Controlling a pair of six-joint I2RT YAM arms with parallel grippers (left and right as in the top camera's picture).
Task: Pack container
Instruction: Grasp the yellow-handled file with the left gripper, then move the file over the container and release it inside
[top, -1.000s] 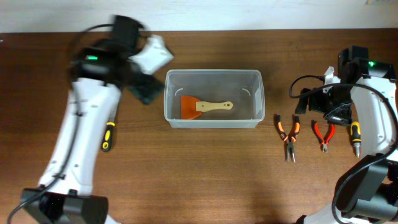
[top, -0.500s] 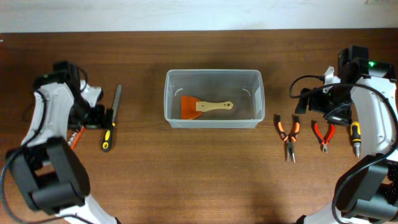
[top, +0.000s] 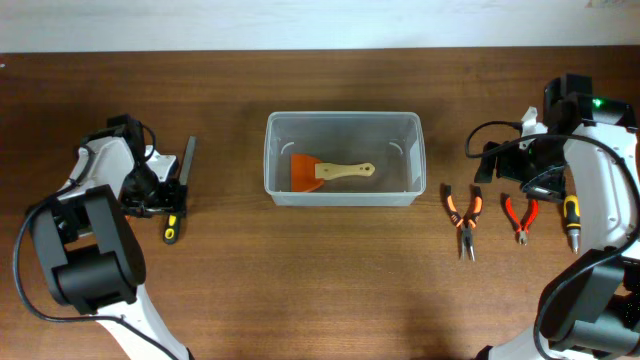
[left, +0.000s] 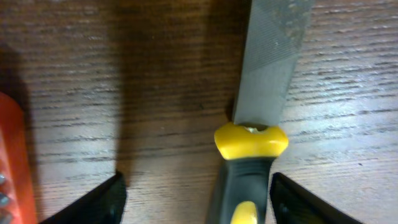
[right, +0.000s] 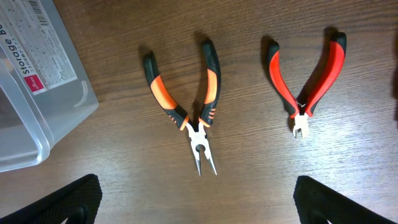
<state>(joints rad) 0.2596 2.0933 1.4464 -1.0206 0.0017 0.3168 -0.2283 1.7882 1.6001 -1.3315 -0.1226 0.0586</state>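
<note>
Between the spread fingers of the left gripper (left: 198, 200) lies the yellow-and-black handle of a flat file (left: 272, 62), not gripped. Under the right gripper (right: 200, 202), likewise wide apart and empty, lie 2 tools, orange long-nose pliers (right: 196, 126) and red cutters (right: 299, 109). Just left of them, the clear container (top: 345, 118) sits mid-table, holding an orange scraper (top: 332, 171).

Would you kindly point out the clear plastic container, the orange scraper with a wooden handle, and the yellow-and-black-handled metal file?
clear plastic container (top: 345, 116): overhead view, far rim.
orange wooden-handled scraper (top: 345, 171): overhead view, wooden handle.
yellow-and-black-handled metal file (left: 250, 138): left wrist view, yellow collar.
</note>
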